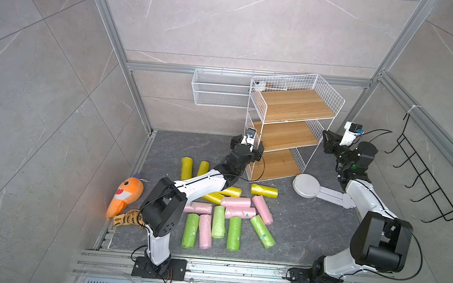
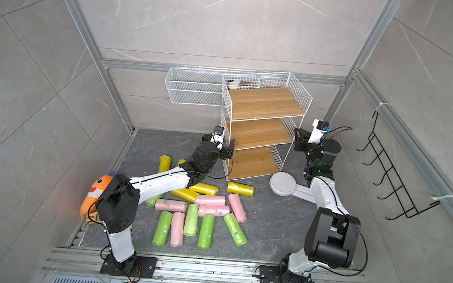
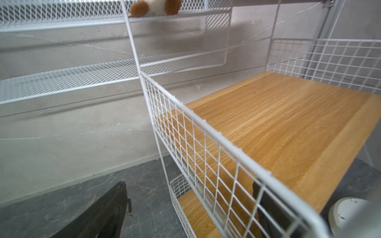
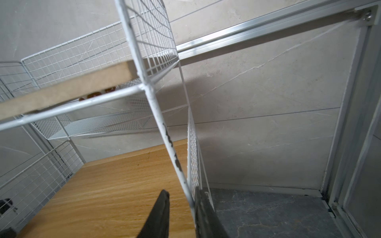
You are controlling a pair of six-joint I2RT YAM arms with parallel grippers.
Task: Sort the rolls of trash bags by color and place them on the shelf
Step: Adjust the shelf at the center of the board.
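None of the sorting shows yet. All three wooden tiers of the shelf (image 1: 294, 106) are bare. The rolls of trash bags (image 1: 235, 202) lie loose on the bench (image 1: 309, 231) in front of it: yellow ones (image 1: 264, 190) nearest the shelf's foot, pink in the middle, green ones (image 1: 234, 233) nearest the arms' bases, the colours mingling where they meet. By my reckoning every roll is left to lift and place.

Neither tool is at a roll. The right tool (image 1: 325, 135) is clamped on the shelf's front corner post (image 4: 156, 107), just above the middle tier, with one finger over the board and one outside. The left tool (image 1: 247, 144) has its jaws wide apart astride the mesh side wall (image 3: 206, 148) on the shelf's opposite side, near the front corner, and grips nothing. Whether it touches the wire I cannot tell. The rolls lie lower down and nearer the bases than both tools. Some yellow ones sit under the left arm, and all are well apart from the right tool.
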